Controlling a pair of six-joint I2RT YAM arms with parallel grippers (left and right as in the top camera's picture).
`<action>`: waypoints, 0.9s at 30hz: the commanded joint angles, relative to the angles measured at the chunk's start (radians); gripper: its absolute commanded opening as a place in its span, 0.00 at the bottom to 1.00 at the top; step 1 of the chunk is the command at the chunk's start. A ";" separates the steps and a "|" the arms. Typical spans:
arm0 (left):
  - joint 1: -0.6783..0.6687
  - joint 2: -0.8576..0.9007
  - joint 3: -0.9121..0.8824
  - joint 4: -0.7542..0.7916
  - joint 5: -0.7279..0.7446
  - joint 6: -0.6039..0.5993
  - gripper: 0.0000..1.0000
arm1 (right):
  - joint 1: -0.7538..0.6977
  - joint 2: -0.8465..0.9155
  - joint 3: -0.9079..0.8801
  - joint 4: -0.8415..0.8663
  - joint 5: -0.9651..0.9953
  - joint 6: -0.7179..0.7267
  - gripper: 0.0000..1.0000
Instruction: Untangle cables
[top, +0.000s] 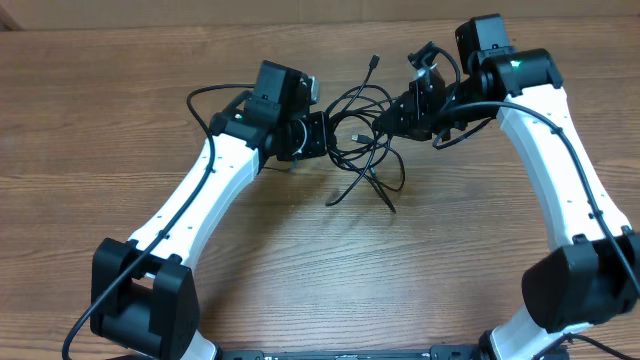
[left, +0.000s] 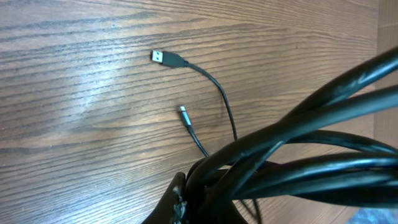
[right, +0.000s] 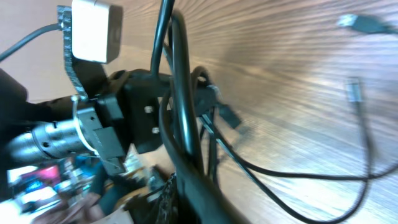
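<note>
1. Two arms bend inward, the left gripper (top: 318, 135) and right gripper (top: 397, 113) facing each other across the cables (top: 362, 135) tangled mid-table.
2. Two loose ends lie flat on the table (top: 100, 100): a USB plug (left: 166, 58) and a smaller plug (left: 182, 111).
3. The left wrist view shows the strands pinched in the left's closed jaws. The right's jaws are blurred, so I can't tell.

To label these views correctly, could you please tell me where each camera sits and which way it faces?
Overhead: above the table, looking straight down; left arm and right arm show, left gripper and right gripper at the cables.
Left wrist: on the left arm, looking down past close cables at the table; own body not clearly visible.
Right wrist: on the right arm, facing the left gripper through the cables; own body unclear.
Shared: both wrist views show the USB plug and a smaller plug.
</note>
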 joint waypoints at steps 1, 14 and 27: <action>0.100 0.022 -0.035 -0.047 -0.221 0.060 0.04 | -0.054 -0.203 0.026 -0.009 0.166 0.033 0.04; 0.101 0.017 -0.034 -0.052 -0.196 0.146 0.04 | -0.076 -0.443 0.025 -0.025 0.614 0.190 0.04; 0.092 -0.220 0.056 -0.163 -0.044 0.056 0.25 | -0.062 -0.359 0.025 -0.036 0.442 0.169 0.57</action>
